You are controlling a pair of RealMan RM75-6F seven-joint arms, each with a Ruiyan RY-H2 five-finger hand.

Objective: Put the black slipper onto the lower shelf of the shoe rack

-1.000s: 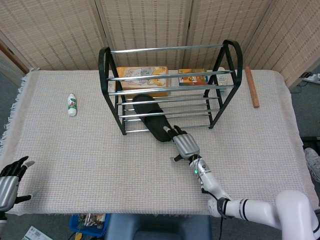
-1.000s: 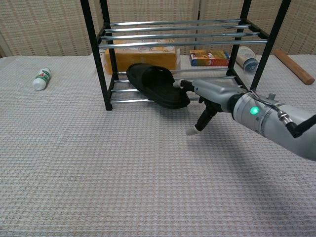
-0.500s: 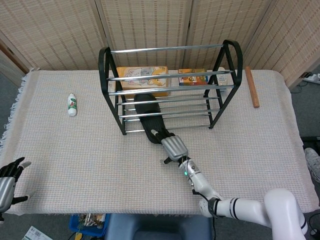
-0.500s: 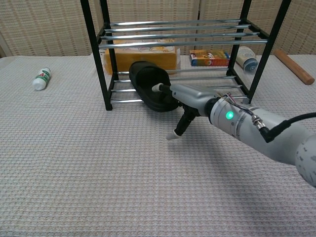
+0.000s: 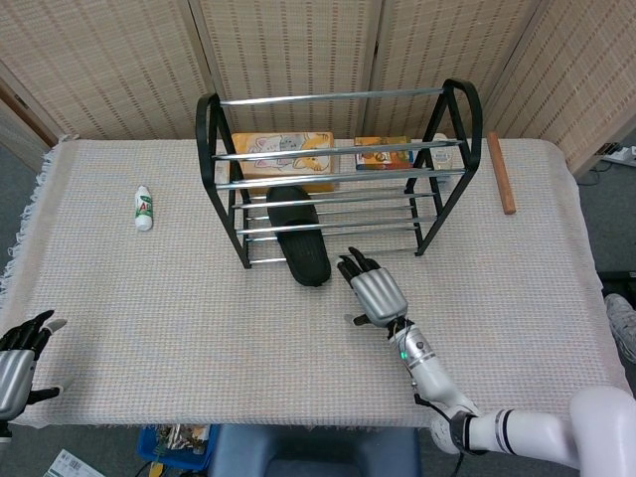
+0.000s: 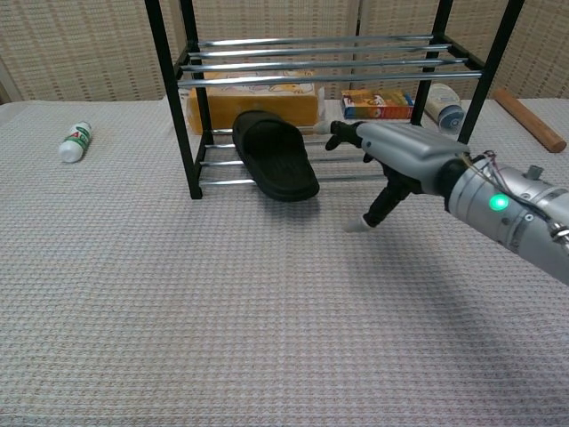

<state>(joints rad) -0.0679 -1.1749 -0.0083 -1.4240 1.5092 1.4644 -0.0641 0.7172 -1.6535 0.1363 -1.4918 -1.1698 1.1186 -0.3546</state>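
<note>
Your table carried the shoe rack at its twelve o'clock side. The black slipper lay on the rack's lower shelf, heel end poking out over the front rail toward six o'clock. Your right hand hovered at the slipper's four o'clock, just beside it and apart, released with fingers spread. Your left hand sat at the table's eight o'clock corner, released too. A small white bottle lay at the rack's nine o'clock.
</note>
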